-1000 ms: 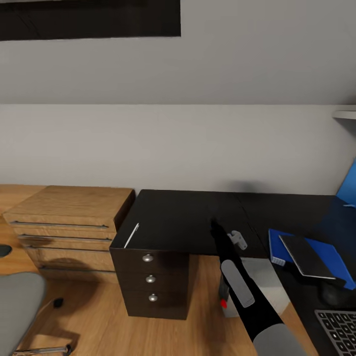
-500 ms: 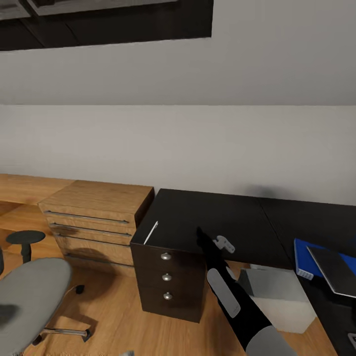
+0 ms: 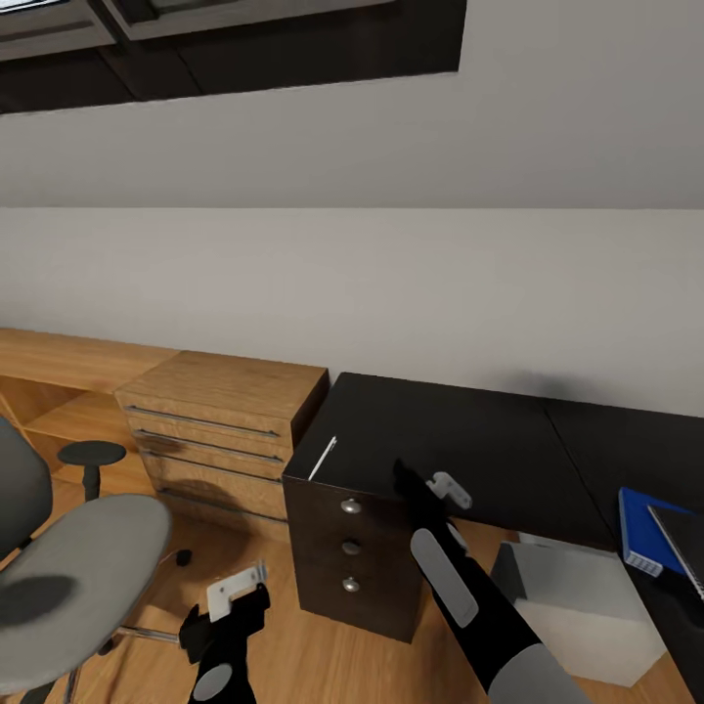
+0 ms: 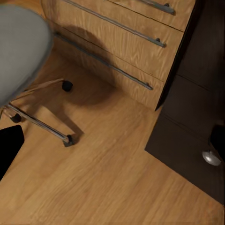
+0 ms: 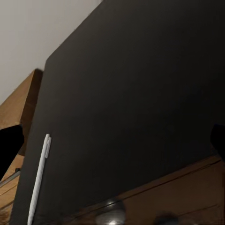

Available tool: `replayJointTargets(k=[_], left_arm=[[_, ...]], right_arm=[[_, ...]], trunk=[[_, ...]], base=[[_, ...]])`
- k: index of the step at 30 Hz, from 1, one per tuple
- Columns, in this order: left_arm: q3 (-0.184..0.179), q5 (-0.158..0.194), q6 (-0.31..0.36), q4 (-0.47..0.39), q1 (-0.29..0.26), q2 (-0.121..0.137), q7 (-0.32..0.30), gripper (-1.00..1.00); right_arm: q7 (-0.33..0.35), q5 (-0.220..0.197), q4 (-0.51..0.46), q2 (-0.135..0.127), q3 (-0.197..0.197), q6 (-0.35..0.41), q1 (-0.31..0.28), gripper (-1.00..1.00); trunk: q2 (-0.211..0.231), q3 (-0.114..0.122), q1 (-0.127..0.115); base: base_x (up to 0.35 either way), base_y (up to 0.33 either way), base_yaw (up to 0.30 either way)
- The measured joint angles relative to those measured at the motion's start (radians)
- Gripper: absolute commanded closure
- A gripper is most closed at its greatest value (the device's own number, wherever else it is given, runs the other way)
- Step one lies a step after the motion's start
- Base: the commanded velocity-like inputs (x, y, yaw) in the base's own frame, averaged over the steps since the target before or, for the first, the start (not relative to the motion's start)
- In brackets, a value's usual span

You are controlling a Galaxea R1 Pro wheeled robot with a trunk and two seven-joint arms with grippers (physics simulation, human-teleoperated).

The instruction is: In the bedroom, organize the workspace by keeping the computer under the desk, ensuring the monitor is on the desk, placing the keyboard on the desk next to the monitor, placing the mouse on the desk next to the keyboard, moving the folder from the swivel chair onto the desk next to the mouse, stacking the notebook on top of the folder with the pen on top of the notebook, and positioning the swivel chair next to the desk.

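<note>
- Right gripper (image 3: pixel 442 486) hangs over the front edge of the black desk (image 3: pixel 469 440). Its fingers hold nothing, but I cannot tell how wide they are spread.
- Left gripper (image 3: pixel 235 587) sits low over the wood floor (image 3: pixel 284 645), near the swivel chair (image 3: pixel 78 577). I cannot tell if it is spread or closed.
- Only part of the chair's grey seat shows, and the edge of the head view cuts it off. In the left wrist view its metal legs and small wheels (image 4: pixel 68 139) stand on the floor.
- A thin white pen (image 3: pixel 324 457) lies on the desk top, close to the end edge and above the drawers with round silver knobs (image 3: pixel 349 506).
- Blue folder (image 3: pixel 640 533) lies on the desk at the far right, with the dark notebook (image 3: pixel 684 538) on top of it. Both are cut off by the edge.
- Grey computer box (image 3: pixel 587 606) stands on the floor under the desk. Its front is hard to see.
- Light wood drawer chest (image 3: pixel 220 430) stands just beside the desk. All drawers are closed, so what is inside stays hidden.
</note>
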Motion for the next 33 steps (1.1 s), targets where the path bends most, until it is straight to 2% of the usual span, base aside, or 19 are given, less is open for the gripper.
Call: replayJointTargets(k=[4,7,11,13,15,17,19,20,22,24,26,29,31,33], left_arm=[[0.0,0.0,0.015,-0.055,0.0,0.0,0.014,-1.0],[0.004,0.001,0.018,-0.066,0.0,0.001,0.018,-1.0],[0.008,0.001,0.018,-0.071,0.0,0.005,0.019,-1.0],[0.009,0.001,0.018,-0.072,0.0,0.007,0.019,-1.0],[0.01,0.001,0.018,-0.071,0.0,0.008,0.02,-1.0],[0.01,0.001,0.018,-0.07,0.0,0.008,0.02,-1.0],[0.01,0.001,0.018,-0.069,0.0,0.008,0.02,-1.0],[0.01,0.001,0.018,-0.068,0.0,0.008,0.02,-1.0],[0.01,0.001,0.018,-0.062,0.0,0.008,0.02,-1.0],[0.01,0.0,0.018,-0.059,0.0,0.008,0.02,-1.0],[0.01,0.001,0.019,-0.058,0.0,0.008,0.02,-1.0],[0.009,0.002,0.02,-0.058,0.0,0.008,0.02,-1.0],[0.009,0.003,0.02,-0.058,0.0,0.008,0.02,-1.0],[0.007,0.002,0.022,-0.058,0.0,0.008,0.02,-1.0]], right_arm=[[-0.002,-0.003,-0.005,-0.003,0.0,0.114,0.0,-1.0],[-0.002,-0.004,-0.004,-0.007,-0.003,0.167,0.0,-1.0],[-0.003,-0.005,-0.004,-0.01,-0.023,0.181,0.0,-1.0],[-0.004,-0.005,0.002,-0.009,-0.067,0.17,0.0,-1.0],[-0.008,0.0,0.03,-0.016,-0.174,0.163,-0.003,-1.0],[-0.011,0.011,0.031,-0.028,-0.193,0.188,-0.005,-1.0],[-0.015,0.062,0.031,-0.065,-0.211,0.292,-0.011,-1.0],[-0.015,0.077,0.031,-0.075,-0.214,0.328,-0.015,-1.0],[-0.013,0.131,0.019,-0.097,-0.22,0.462,-0.038,-1.0],[-0.015,0.186,-0.019,-0.109,-0.215,0.555,-0.054,-1.0],[-0.017,0.224,-0.062,-0.11,-0.198,0.572,-0.057,-1.0],[-0.023,0.244,-0.107,-0.109,-0.183,0.59,-0.057,-1.0],[-0.034,0.252,-0.126,-0.108,-0.156,0.624,-0.057,-1.0],[-0.078,0.265,-0.159,-0.108,-0.076,0.709,-0.057,-1.0]], trunk=[[0.0,0.0,0.0],[0.007,0.003,-0.004],[0.035,0.016,-0.019],[0.049,0.022,-0.027],[0.063,0.028,-0.034],[0.077,0.034,-0.042],[0.091,0.041,-0.05],[0.098,0.044,-0.054],[0.112,0.05,-0.061],[0.126,0.056,-0.069],[0.14,0.063,-0.077],[0.161,0.072,-0.088],[0.161,0.072,-0.088],[0.161,0.072,-0.088]], base=[[0.0,0.0,0.008],[0.0,0.0,0.003],[0.0,0.0,0.001],[0.0,0.0,0.0],[0.0,0.0,0.0],[0.0,0.0,0.0],[0.0,0.0,0.0],[0.0,0.0,0.0],[0.0,0.0,0.0],[0.0,0.0,0.0],[0.0,0.0,0.0],[0.0,0.0,0.0],[0.0,0.0,0.0],[0.0,0.0,0.0]])
